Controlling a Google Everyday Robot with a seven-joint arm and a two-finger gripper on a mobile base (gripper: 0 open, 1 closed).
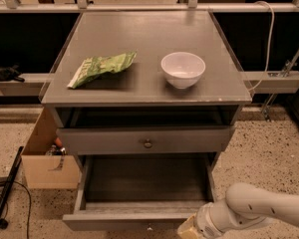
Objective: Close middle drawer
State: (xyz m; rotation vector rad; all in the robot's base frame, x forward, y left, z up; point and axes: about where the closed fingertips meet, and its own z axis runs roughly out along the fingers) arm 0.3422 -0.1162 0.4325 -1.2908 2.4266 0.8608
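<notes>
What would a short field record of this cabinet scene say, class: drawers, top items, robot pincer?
middle drawer: wide grey wooden drawer, pulled far out
top drawer: matching grey knobbed drawer, slightly out
cabinet top: green crinkled snack bag left, white round bowl right
pincer: low, by the middle drawer's front right corner

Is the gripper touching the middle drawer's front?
Cannot tell. In the camera view the gripper overlaps the right end of the middle drawer front, but the frame edge hides any contact.

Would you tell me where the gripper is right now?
The gripper is at the bottom of the camera view, right of centre, by the front right corner of the open middle drawer.
</notes>
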